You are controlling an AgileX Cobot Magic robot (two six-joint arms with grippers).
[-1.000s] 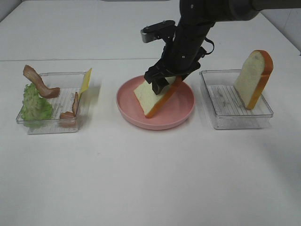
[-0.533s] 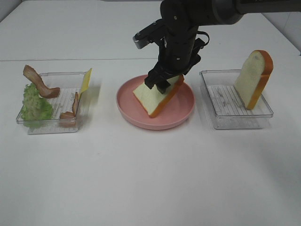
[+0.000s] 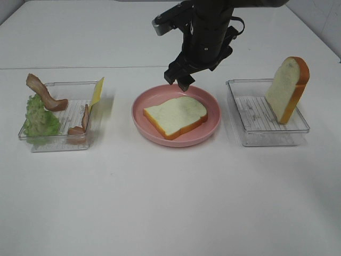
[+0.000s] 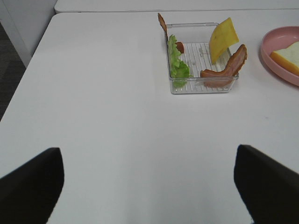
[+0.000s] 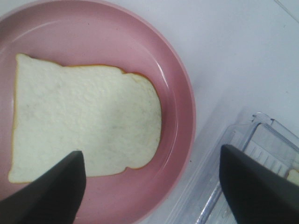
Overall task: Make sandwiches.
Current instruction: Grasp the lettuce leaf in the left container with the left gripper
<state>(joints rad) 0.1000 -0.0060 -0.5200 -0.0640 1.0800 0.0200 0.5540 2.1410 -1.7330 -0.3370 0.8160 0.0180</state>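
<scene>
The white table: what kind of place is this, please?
Probably a robot lab bench, not a real kitchen: a black robot arm over a toy bread slice on a pink plate, fillings in a clear tray.

The bread slice (image 3: 175, 117), previously propped at a steep tilt on its near edge between the jaws of the right gripper (image 3: 177, 81), now lies flat in the pink plate (image 3: 176, 142) with its crust edge toward the near side. The right gripper has released the bread slice and risen; it now hangs above the far rim of the pink plate, jaws apart and empty
</scene>
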